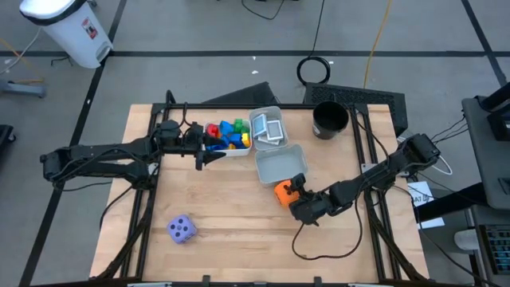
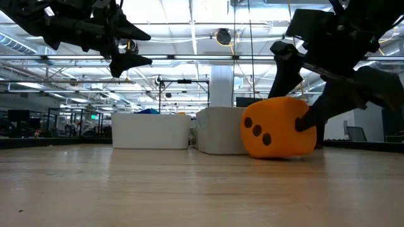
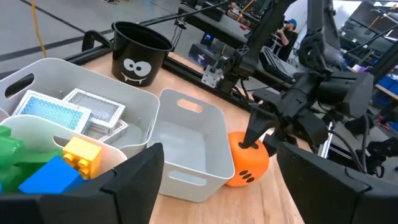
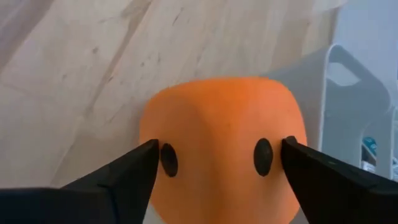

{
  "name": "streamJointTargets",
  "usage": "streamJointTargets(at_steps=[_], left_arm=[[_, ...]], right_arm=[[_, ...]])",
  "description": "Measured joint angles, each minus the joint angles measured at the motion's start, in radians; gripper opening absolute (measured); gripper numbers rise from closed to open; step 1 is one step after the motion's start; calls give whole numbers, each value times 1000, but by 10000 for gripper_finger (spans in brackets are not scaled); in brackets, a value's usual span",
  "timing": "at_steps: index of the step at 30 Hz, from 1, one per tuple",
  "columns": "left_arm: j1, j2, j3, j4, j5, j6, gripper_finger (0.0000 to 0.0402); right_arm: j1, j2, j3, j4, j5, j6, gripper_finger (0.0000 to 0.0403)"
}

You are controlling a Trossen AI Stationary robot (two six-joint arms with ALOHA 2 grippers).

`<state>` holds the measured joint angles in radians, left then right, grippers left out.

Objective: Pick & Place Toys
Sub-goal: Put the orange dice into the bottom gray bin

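An orange die (image 1: pixel 283 192) sits on the table next to the near side of an empty grey bin (image 1: pixel 280 164). My right gripper (image 1: pixel 296 194) is closing on it; it also shows in the low view (image 2: pixel 278 135). My left gripper (image 1: pixel 205 153) is open and empty, raised above the table beside a white bin (image 1: pixel 239 150) holding red, blue, green and yellow blocks (image 1: pixel 226 132). White picture cards (image 1: pixel 268 128) lie in a second bin. A purple die (image 1: pixel 182 229) rests on the table near the front left. My right gripper has the orange die between its two fingers (image 4: pixel 124 171). The fingers come slanting down from the table's right. The die's bottom (image 2: pixel 278 155) rests on the table, close to the empty grey bin.
A black cup (image 1: pixel 329 118) with a cartoon face stands at the far right of the table. The three bins cluster at the table's far middle. A cable (image 1: pixel 319 251) loops over the near right of the wooden top. Bare wood lies in the near middle.
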<state>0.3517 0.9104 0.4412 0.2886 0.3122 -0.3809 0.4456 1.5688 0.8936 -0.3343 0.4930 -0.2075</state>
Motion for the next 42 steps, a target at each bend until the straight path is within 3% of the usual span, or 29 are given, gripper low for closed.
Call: streamJointTargets(at_steps=[14, 22, 32, 39, 42], left_arm=[[0, 0, 0, 1, 0, 9, 319], [0, 0, 0, 1, 0, 10, 319], [-1, 0, 0, 1, 0, 7, 319], [-1, 0, 0, 1, 0, 9, 319], [-1, 0, 0, 1, 0, 9, 319]], right_arm=[[50, -21, -12, 49, 51, 35, 169], [70, -42, 113, -19, 52, 4, 160], [53, -147, 208, -127, 312, -119, 160], [-96, -225, 202, -246, 308, 13, 159], [-166, -232, 152, -229, 234, 3, 157]])
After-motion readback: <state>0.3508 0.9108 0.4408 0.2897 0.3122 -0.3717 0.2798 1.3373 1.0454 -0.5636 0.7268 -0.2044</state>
